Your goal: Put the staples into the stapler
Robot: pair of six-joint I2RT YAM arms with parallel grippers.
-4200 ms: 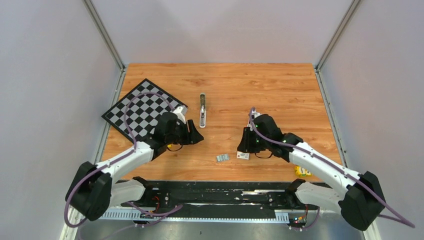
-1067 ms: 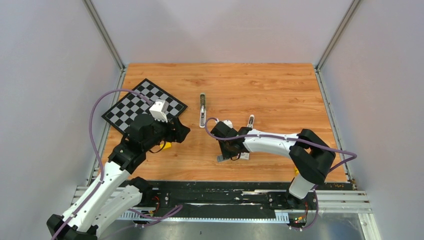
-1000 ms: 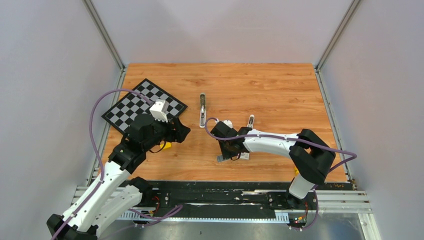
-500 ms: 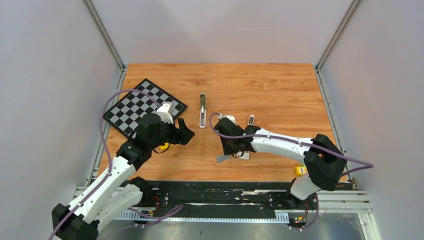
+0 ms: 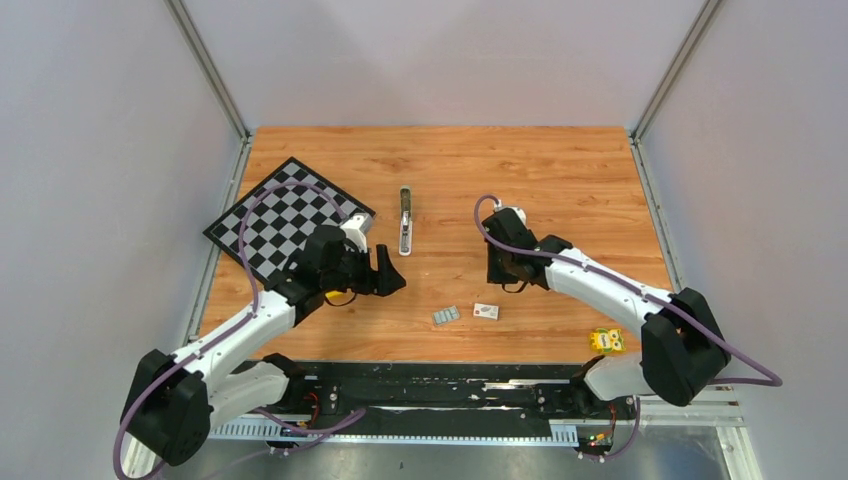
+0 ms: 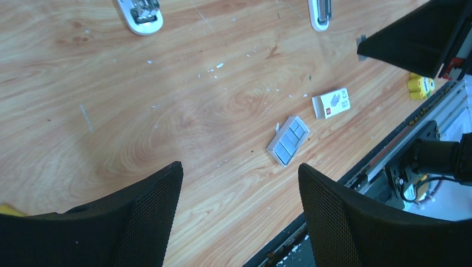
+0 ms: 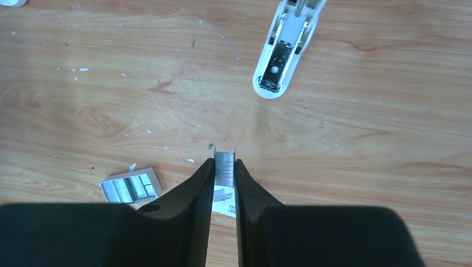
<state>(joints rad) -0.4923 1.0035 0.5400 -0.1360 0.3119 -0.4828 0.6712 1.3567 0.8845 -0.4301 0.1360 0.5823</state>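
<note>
My right gripper [image 7: 224, 162] is shut on a short silvery strip of staples [image 7: 225, 167] and holds it above the table. In the top view the right gripper [image 5: 500, 272] is right of centre. The slim grey stapler [image 5: 404, 225] lies lengthwise at mid-table, its end showing in the left wrist view [image 6: 142, 14]. A second short grey-white stapler part with a metal channel [image 7: 281, 50] lies just ahead of the held strip, also in the left wrist view [image 6: 320, 11]. My left gripper [image 6: 239, 167] is open and empty, left of the stapler [image 5: 385, 278].
A small grey tray of staple strips [image 5: 446, 315] [image 6: 288, 140] [image 7: 131, 186] and a tiny white box [image 5: 487, 311] [image 6: 332, 103] lie near the front edge. A yellow block [image 5: 605, 340] sits front right. A checkerboard [image 5: 270, 225] lies at the left.
My right gripper has lifted off the tray and swung right and away, carrying a staple strip. My left gripper has shifted right and nearer, toward the stapler's near end.
</note>
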